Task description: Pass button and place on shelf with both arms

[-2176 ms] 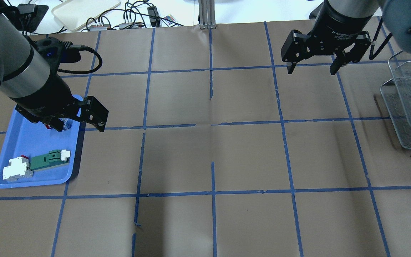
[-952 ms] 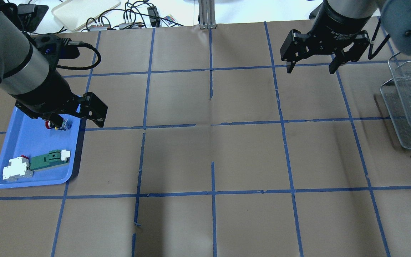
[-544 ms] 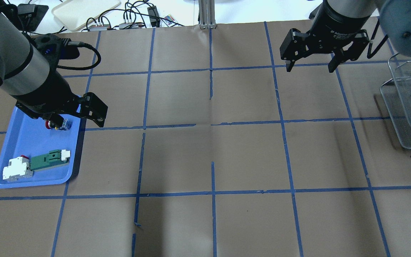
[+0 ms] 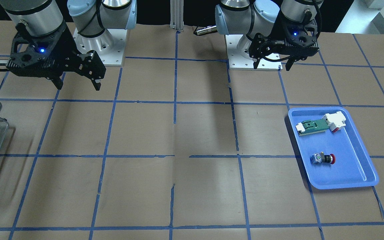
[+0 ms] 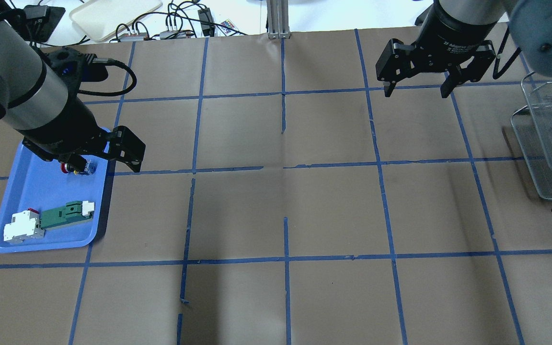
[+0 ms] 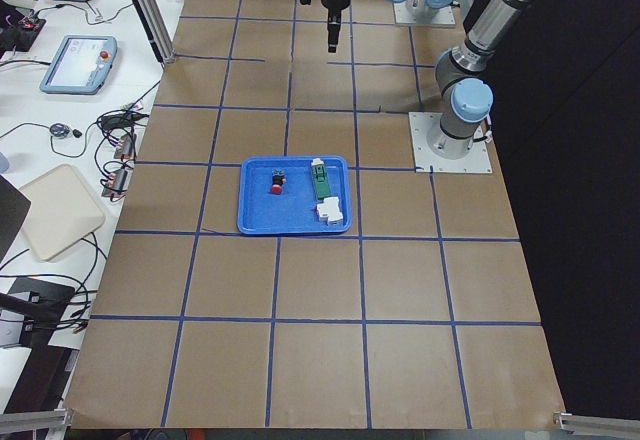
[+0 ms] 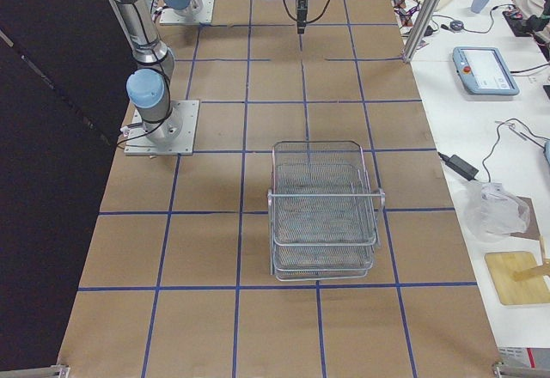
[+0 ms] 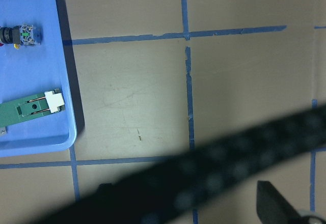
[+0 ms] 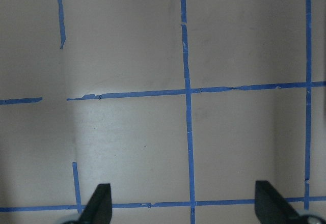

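The button (image 4: 323, 159) lies in the blue tray (image 4: 345, 175) at the left edge of the bench (image 4: 192, 133). The left gripper (image 4: 272, 65) and the right gripper (image 4: 78, 86) both have released fingers.

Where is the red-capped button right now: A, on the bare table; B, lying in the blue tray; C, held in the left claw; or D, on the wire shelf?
B: the button lies on the floor of the blue tray, with the open left claw apart from it.
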